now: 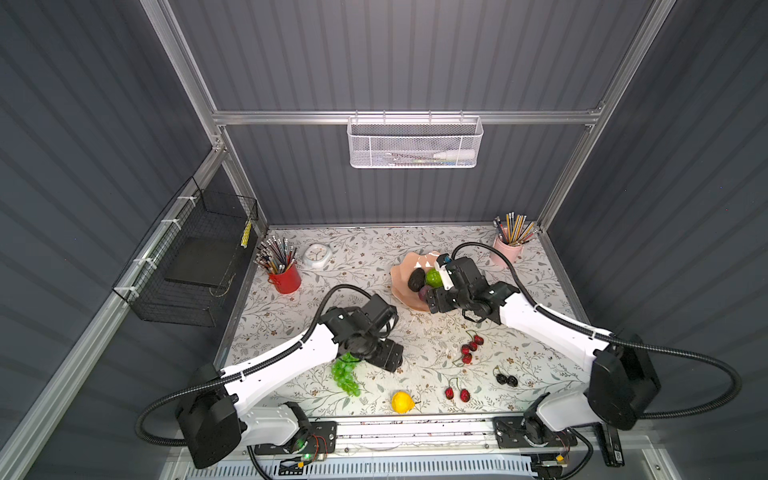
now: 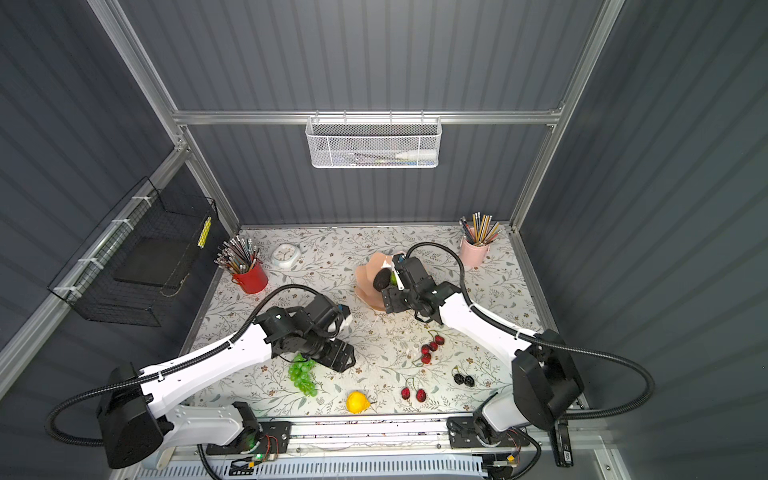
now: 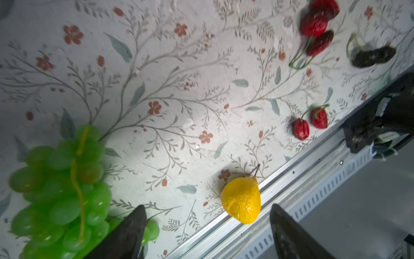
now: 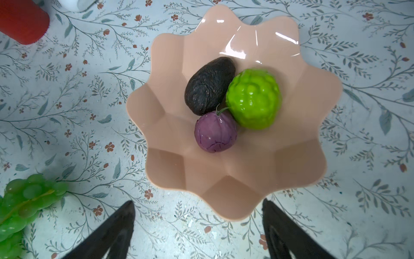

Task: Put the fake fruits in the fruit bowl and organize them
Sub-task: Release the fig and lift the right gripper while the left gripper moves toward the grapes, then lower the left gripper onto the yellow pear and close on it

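In the bowl (image 4: 170, 125), the avocado (image 4: 209, 86), green ball (image 4: 254, 98) and purple fruit (image 4: 215, 133) touch. The right gripper (image 4: 197, 201) has its jaws wide apart. Grapes (image 4: 24, 201) lie off to the side.

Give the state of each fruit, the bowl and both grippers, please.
fruit bowl, upright on the table, three fruits inside
black avocado, in the bowl
bumpy green ball, in the bowl
purple fruit, in the bowl
grape bunch, on the table
yellow pear, on the table
cherries, on the table
left gripper, open, empty
right gripper, open, empty

Table (image 1: 357, 259) bears bowl (image 1: 405, 266), grapes (image 1: 345, 377), pear (image 1: 402, 402), cherries (image 1: 471, 347), clock (image 1: 316, 254), red cup (image 1: 286, 279), pink cup (image 1: 505, 252).
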Robot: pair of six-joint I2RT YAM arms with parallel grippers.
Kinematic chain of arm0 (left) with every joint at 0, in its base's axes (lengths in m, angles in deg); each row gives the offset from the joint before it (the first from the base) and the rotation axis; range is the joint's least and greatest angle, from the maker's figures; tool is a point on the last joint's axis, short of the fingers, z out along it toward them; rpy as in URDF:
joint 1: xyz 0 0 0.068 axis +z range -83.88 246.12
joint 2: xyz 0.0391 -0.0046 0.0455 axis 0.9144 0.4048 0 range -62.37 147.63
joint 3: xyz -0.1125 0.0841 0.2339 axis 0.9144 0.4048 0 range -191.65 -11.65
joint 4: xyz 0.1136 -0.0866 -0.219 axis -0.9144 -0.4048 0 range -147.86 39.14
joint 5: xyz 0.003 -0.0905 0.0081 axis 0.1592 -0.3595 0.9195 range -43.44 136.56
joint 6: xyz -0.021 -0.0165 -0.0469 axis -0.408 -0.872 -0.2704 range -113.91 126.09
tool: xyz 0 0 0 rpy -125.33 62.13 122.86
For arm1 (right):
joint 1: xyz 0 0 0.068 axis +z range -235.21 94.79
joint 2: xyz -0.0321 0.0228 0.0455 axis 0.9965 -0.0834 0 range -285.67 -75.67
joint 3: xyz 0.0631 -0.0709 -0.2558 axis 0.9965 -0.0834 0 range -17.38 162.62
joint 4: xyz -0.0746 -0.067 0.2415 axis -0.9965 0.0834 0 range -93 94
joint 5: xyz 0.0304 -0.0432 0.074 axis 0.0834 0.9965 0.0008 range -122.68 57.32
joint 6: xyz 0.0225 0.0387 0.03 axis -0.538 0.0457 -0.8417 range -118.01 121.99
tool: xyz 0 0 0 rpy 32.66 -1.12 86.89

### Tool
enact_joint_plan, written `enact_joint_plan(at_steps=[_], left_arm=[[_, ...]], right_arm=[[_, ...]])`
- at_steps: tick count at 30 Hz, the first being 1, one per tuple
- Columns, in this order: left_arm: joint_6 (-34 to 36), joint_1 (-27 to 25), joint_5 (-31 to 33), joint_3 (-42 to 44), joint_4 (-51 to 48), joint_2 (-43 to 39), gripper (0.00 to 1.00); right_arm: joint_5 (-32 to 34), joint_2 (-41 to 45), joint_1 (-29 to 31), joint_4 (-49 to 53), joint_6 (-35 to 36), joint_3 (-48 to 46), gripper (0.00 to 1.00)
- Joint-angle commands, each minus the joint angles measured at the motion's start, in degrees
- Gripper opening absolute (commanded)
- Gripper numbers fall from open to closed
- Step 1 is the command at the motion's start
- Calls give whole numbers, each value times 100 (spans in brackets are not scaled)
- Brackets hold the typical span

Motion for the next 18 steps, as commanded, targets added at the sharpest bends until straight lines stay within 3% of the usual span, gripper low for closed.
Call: enact_joint_plan(at_steps=[1, 12, 18], left_arm=[[94, -416, -179, 84, -123, 170, 87], [-38, -1696, -121, 43, 337, 1198, 87], [35, -1895, -42, 38, 448, 1584, 85]], right_arm=[[-62, 372, -85, -338, -332, -322, 89], [-230, 585, -375, -668, -420, -662, 90], [-395, 501, -421, -826, -536, -737, 90]])
